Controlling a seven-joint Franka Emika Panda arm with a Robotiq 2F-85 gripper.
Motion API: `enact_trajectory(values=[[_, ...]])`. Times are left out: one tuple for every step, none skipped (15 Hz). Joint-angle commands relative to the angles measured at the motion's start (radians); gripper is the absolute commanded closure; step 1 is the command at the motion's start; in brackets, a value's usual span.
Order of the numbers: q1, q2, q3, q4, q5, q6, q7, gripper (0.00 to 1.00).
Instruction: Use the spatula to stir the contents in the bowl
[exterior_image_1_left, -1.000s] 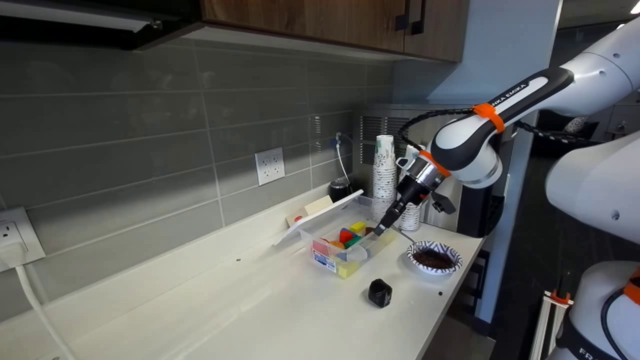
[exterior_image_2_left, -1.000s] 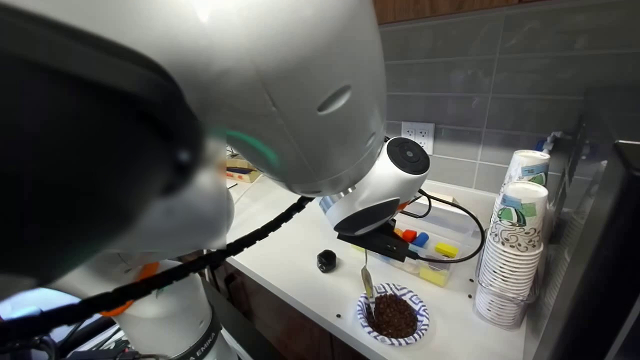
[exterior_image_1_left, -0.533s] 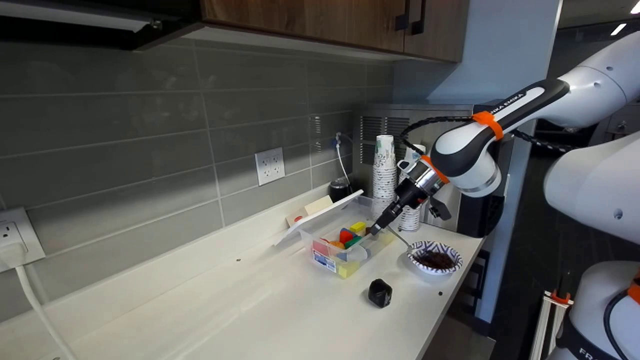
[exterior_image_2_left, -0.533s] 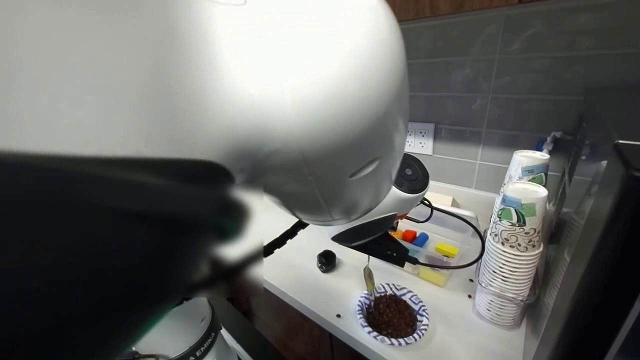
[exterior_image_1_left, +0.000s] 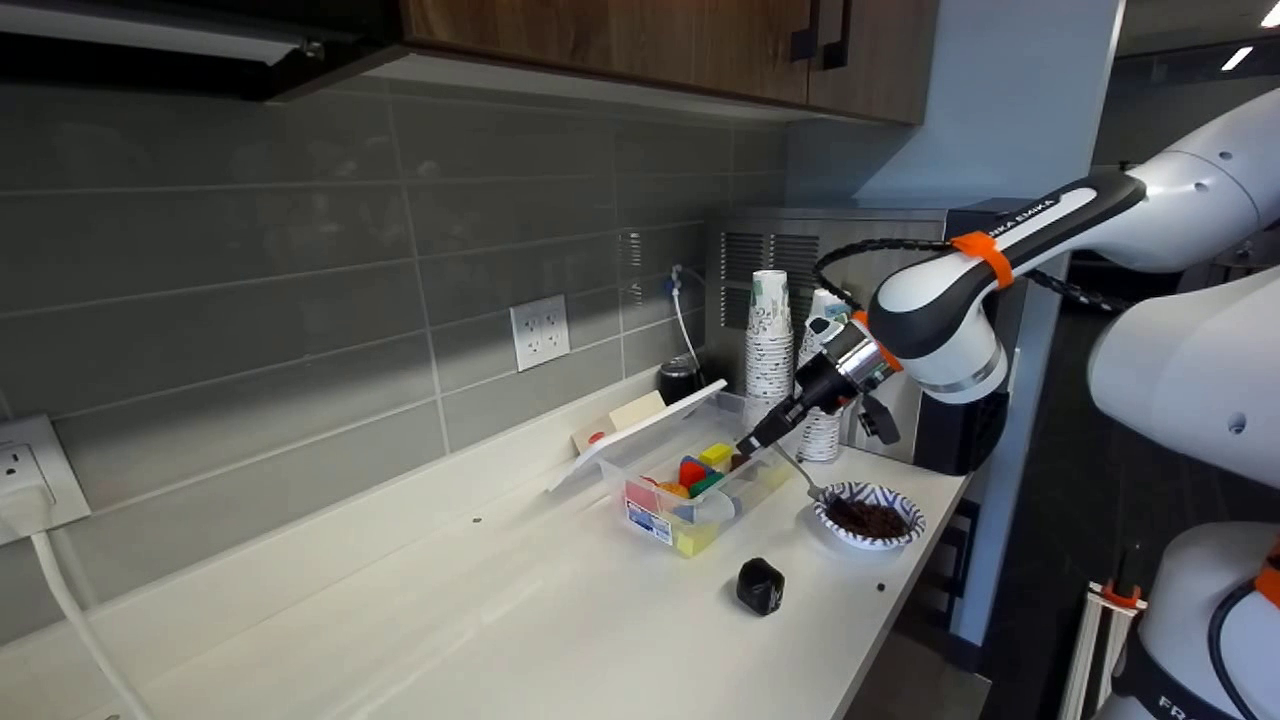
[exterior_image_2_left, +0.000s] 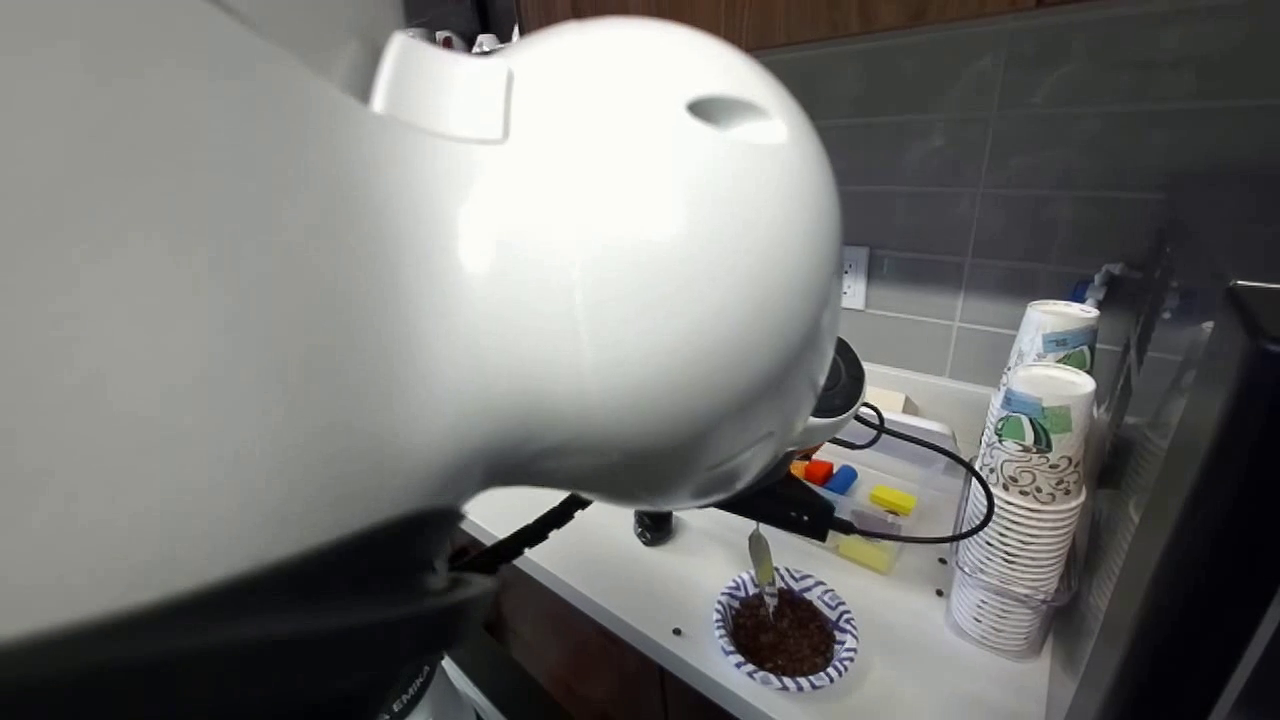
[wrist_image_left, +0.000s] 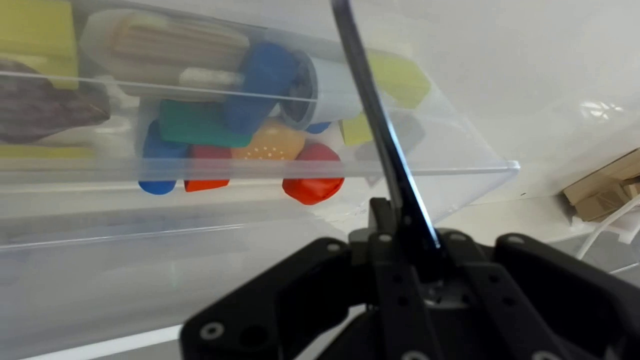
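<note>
1. The bowl is sitting upright near the front edge of the worktop and is holding dark brown bits.
2. The spatula is slanting down into the bowl, its lower end meeting the bits; how deep it is reaching, I cannot tell.
3. A small black object is lying on the worktop, apart from the bowl.
4. The end effector is hanging above the worktop and gripping the spatula's handle, its jaws standing narrow around it.
5. A clear tub is standing beyond the bowl, holding coloured pieces, and its lid is tilting up at the back.
6. Two stacks of paper cups are rising near the tub in both exterior views.
7. Farthest off, a socket is showing on the grey tiled wall.
</note>
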Motion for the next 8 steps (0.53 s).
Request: enact_trajectory(values=[[-0.033,0.035,-0.011,0.001,-0.049,0.011,-0.032,0.99],[-0.038,0.033,-0.012,0.001,-0.052,0.01,-0.038,0.99],[-0.044,0.031,-0.011,0.001,-0.053,0.005,-0.044,0.99],[-0.051,0.018,-0.006,0.001,-0.052,-0.006,-0.041,0.99],[-0.051,-0.004,-0.003,0.001,-0.052,-0.015,-0.039,0.99],[-0.054,-0.013,0.001,0.0,-0.05,-0.027,-0.04,0.99],[-0.058,-0.022,0.006,0.0,-0.048,-0.038,-0.037,0.99],[-0.061,-0.028,0.013,0.0,-0.042,-0.053,-0.031,0.99]])
